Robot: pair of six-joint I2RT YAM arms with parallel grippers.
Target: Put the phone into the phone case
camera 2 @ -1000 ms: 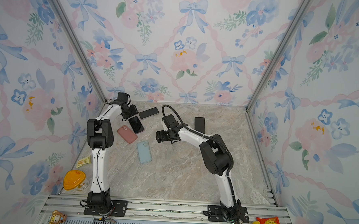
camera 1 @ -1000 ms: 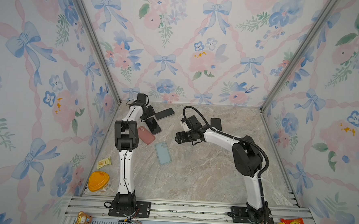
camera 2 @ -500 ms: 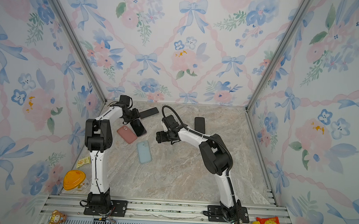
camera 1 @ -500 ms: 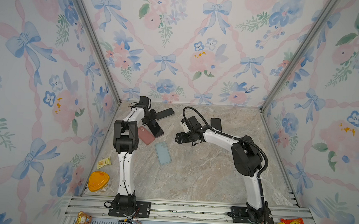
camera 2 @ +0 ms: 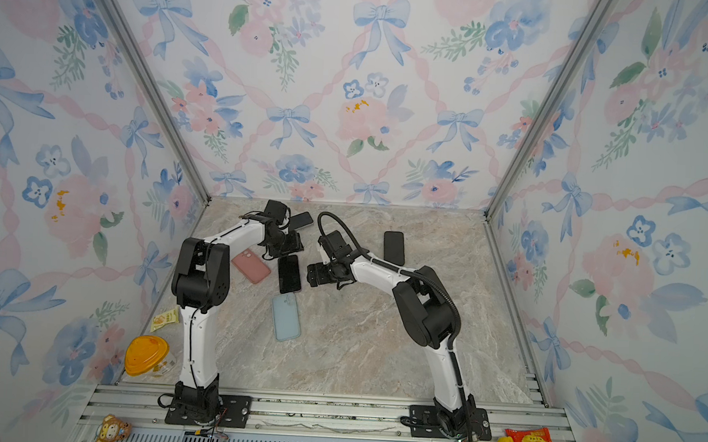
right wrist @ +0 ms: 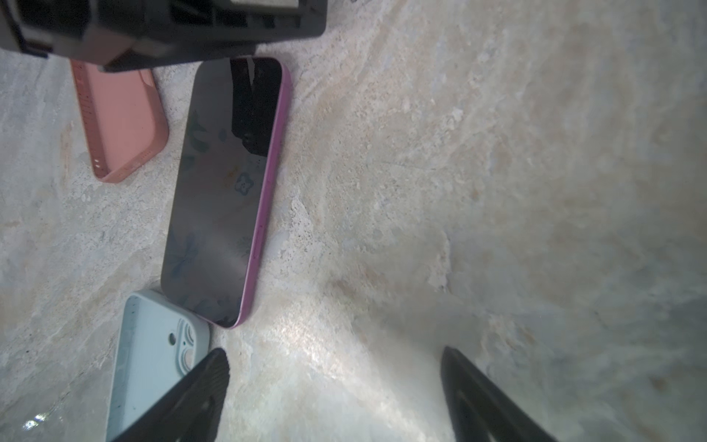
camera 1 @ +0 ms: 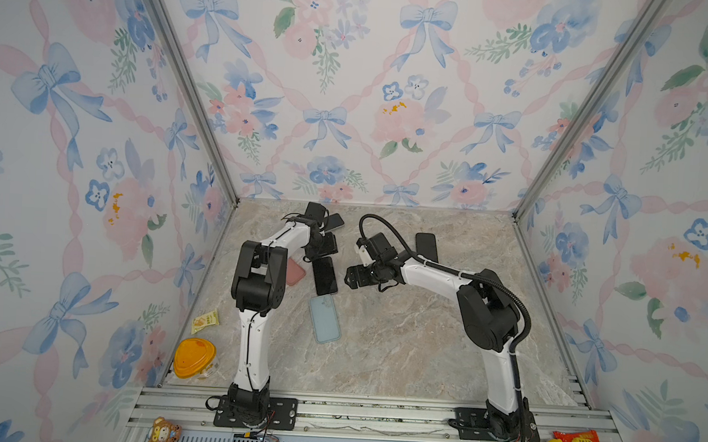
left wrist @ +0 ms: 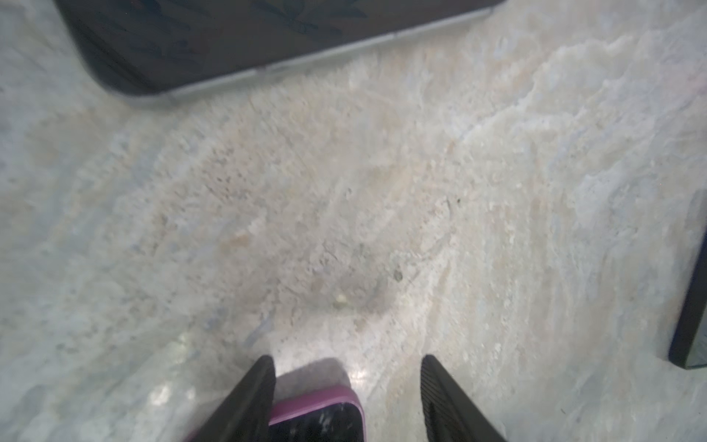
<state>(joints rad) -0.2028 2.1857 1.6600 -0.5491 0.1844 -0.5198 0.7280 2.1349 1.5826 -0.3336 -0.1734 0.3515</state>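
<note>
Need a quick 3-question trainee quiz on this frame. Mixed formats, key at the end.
1. True or false: the right pincer is shut on a phone.
2. In both top views, which case lies just left of the purple-edged phone? A pink, B light blue, C yellow.
3. Fill in: in a wrist view, that phone's corner shows between the fingers of the ___ pincer.

Key:
1. False; it is open and empty.
2. A, the pink case.
3. Left; the left pincer is open above the phone's far end.
</note>
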